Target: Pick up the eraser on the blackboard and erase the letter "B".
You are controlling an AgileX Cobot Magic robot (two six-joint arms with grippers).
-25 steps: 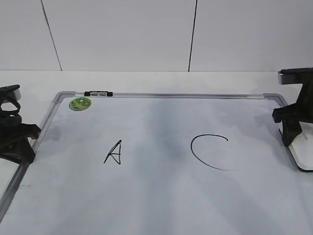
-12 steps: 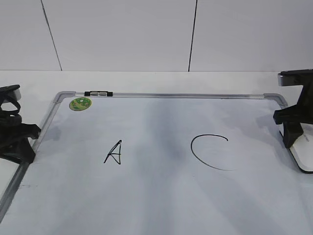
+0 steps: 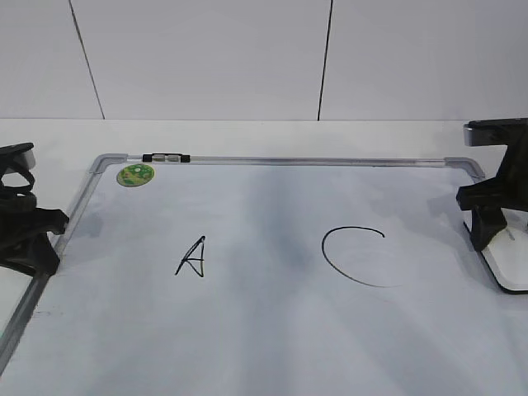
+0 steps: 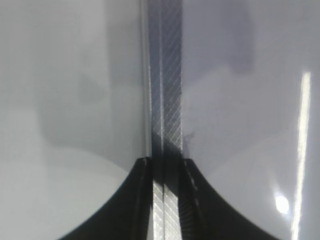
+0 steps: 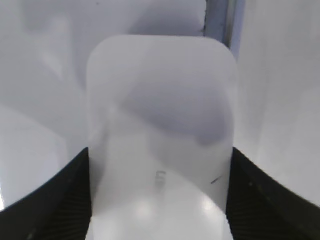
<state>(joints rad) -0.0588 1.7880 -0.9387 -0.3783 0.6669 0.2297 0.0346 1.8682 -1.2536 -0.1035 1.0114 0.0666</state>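
Observation:
The blackboard (image 3: 264, 330) is a white dry-erase board with a silver frame, lying flat. A black "A" (image 3: 191, 257) and a black "C" (image 3: 355, 256) are on it. No letter "B" shows; the space between them is bare with a faint grey smear. The white eraser (image 3: 511, 268) lies low at the board's right edge with its dark underside down. My right gripper (image 3: 487, 239) is shut on its sides; in the right wrist view the eraser (image 5: 160, 115) fills the gap of that gripper (image 5: 160, 160). My left gripper (image 3: 37, 247) grips the board's left frame (image 4: 167, 90), its jaws (image 4: 166, 165) on either side.
A round green sticker (image 3: 135, 174) is in the board's far left corner. A small black-and-silver clip (image 3: 165, 157) sits on the far frame. White table surrounds the board, with a white panelled wall behind.
My right gripper with the eraser has shifted only slightly at the board's right edge. The left gripper has not moved.

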